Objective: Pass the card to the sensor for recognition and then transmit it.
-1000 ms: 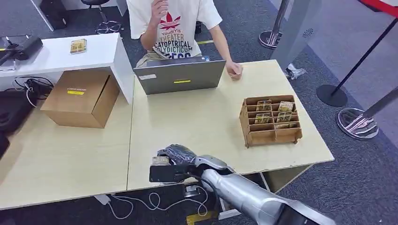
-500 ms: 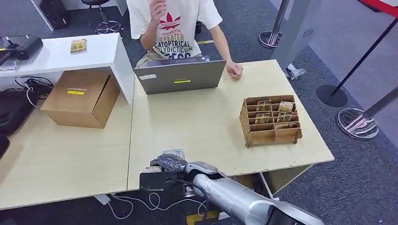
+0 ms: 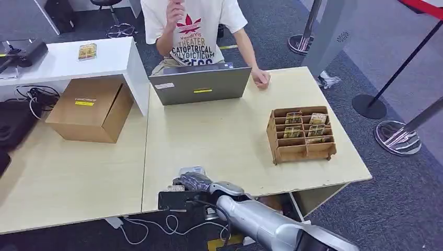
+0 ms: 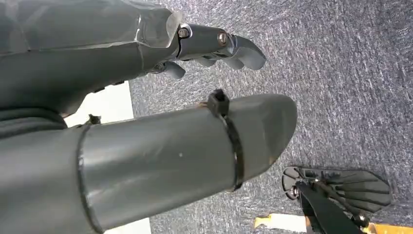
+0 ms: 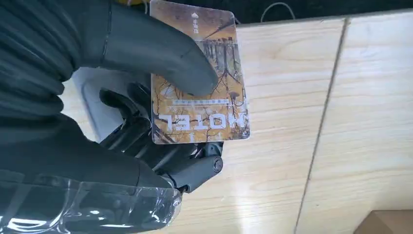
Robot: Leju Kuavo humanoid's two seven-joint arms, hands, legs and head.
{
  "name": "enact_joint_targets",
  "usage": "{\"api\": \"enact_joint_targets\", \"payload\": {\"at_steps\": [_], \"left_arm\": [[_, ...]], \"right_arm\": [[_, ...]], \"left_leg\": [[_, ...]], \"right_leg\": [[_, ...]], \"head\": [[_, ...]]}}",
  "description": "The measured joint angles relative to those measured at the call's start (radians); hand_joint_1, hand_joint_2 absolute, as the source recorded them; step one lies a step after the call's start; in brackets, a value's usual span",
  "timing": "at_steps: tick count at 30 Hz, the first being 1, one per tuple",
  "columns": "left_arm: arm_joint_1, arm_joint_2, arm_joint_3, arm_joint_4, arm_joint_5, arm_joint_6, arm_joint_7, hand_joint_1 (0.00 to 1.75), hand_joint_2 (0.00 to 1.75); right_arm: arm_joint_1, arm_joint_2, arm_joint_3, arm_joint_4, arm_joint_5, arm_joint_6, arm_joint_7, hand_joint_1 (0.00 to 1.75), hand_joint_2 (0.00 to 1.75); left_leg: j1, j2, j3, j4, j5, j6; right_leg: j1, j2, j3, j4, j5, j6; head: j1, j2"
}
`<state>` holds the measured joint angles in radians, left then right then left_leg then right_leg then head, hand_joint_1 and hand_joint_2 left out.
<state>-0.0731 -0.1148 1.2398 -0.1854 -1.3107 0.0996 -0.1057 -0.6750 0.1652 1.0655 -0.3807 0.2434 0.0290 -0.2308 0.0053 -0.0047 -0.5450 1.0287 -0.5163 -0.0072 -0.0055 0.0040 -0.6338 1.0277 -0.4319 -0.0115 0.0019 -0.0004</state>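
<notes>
Fingers and thumb of my right hand [image 5: 146, 122] clamp the card [image 5: 198, 78], thumb pressed across its printed face, with the forearm reaching in from four o'clock to hold it low over the near edge of the table [image 3: 230, 141], just above a white pad [image 5: 100, 105]. My left hand [image 4: 214, 46] hangs over grey carpet with loosely curled fingers holding nothing. Out at two o'clock from the card stands a wooden rack [image 3: 300, 134] with several cards slotted in its upper compartments, lower ones bare.
</notes>
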Motion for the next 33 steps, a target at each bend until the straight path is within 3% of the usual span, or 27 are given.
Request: {"api": "enact_joint_targets", "payload": {"at_steps": [33], "left_arm": [[0.001, 0.004, 0.0, 0.0, 0.007, 0.005, -0.004, 0.0, 0.0]], "right_arm": [[-0.045, -0.04, -0.029, 0.053, -0.005, -0.007, 0.019, 1.75, 1.75]], "left_leg": [[0.0, 0.0, 0.001, 0.0, 0.0, 0.0]], "right_leg": [[0.0, 0.0, 0.0, 0.0, 0.0, 0.0]], "head": [[0.0, 0.0]]}}
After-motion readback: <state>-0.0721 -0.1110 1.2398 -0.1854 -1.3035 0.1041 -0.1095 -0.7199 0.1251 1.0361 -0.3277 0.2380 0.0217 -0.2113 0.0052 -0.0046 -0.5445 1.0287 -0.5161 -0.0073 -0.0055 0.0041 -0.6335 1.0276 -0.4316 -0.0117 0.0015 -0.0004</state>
